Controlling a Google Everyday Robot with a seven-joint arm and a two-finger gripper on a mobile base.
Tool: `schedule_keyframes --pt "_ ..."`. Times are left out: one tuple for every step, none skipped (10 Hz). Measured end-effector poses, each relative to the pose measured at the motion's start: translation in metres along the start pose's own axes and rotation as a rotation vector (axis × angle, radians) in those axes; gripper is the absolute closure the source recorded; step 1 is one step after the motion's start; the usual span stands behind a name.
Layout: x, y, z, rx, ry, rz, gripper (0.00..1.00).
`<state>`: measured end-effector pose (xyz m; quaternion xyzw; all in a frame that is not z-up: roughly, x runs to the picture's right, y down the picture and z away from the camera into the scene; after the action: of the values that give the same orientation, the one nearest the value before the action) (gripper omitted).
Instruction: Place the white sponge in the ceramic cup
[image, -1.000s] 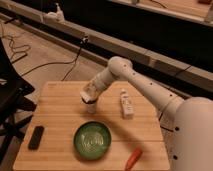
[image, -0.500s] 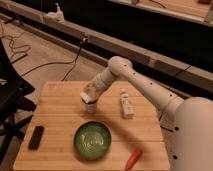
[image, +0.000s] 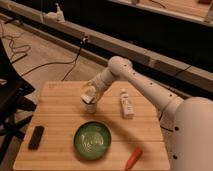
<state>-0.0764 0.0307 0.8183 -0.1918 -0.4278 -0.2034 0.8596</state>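
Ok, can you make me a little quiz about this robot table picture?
1. True or false: the claw is right above the ceramic cup.
2. Which thing lies nearest the table's front right corner? A) the black block B) the orange carrot C) the white tube
3. Fill the gap: the green plate lies in ____ of the cup, toward the camera.

Key: 1 true. 2 B. 3 front.
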Motion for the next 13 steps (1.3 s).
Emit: schedule_keyframes --pt "0.000 0.000 0.000 0.000 0.000 0.000 0.23" --pt "0.000 0.000 0.000 0.000 0.000 0.000 0.23" --pt "0.000 0.000 0.000 0.001 -0.001 0.000 0.23" --pt "0.000 0.000 0.000 0.000 -0.001 0.000 0.23" --pt "0.000 0.000 0.000 0.000 -0.001 0.000 0.23" --pt "0.000 0.000 0.000 0.001 -0.001 0.000 0.23" --pt "0.000 0.000 0.000 0.000 -0.001 0.000 0.23" --pt "0.000 0.000 0.000 0.000 -0.001 0.000 0.23" --pt "-0.001 -0.001 -0.001 -0.004 0.005 -0.004 0.23" --pt "-0.004 -0.004 -0.005 -0.006 0.014 -0.005 0.23" --pt "-0.008 -0.007 -0.008 -0.008 0.023 -0.009 0.23" --pt "-0.011 -0.009 -0.012 -0.007 0.030 -0.012 0.23" --pt "-0.015 -0.011 -0.017 -0.008 0.040 -0.014 0.23"
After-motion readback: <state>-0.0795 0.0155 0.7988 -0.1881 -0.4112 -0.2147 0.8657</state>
